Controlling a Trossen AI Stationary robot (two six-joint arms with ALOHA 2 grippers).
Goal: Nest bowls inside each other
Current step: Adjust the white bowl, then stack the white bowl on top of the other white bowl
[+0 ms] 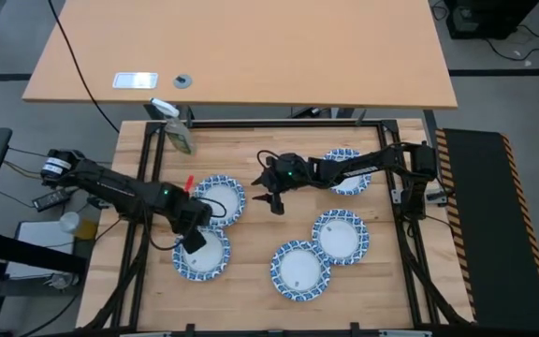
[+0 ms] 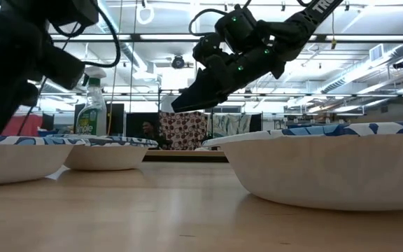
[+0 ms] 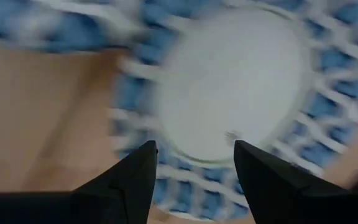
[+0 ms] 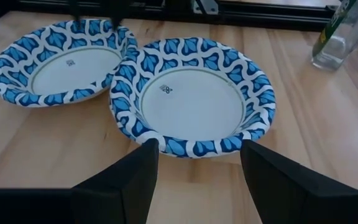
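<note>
Five bowls show from above; my right wrist view shows a spray bottle (image 4: 344,34) beyond the nearest bowl (image 4: 191,96), which touches a second bowl (image 4: 61,62). My right gripper (image 1: 275,198) hangs spread above wood. My left gripper (image 1: 193,241), fingers apart, hovers over another bowl (image 3: 241,87).

I work in a big open lab or workshop hall. Long strip lights (image 2: 369,70) and pipes run under its high ceiling, a plain desk (image 1: 241,51) stands beyond my bench (image 1: 251,225), black cables (image 1: 73,56) trail over the grey floor, and a person (image 2: 147,131) sits far back.
</note>
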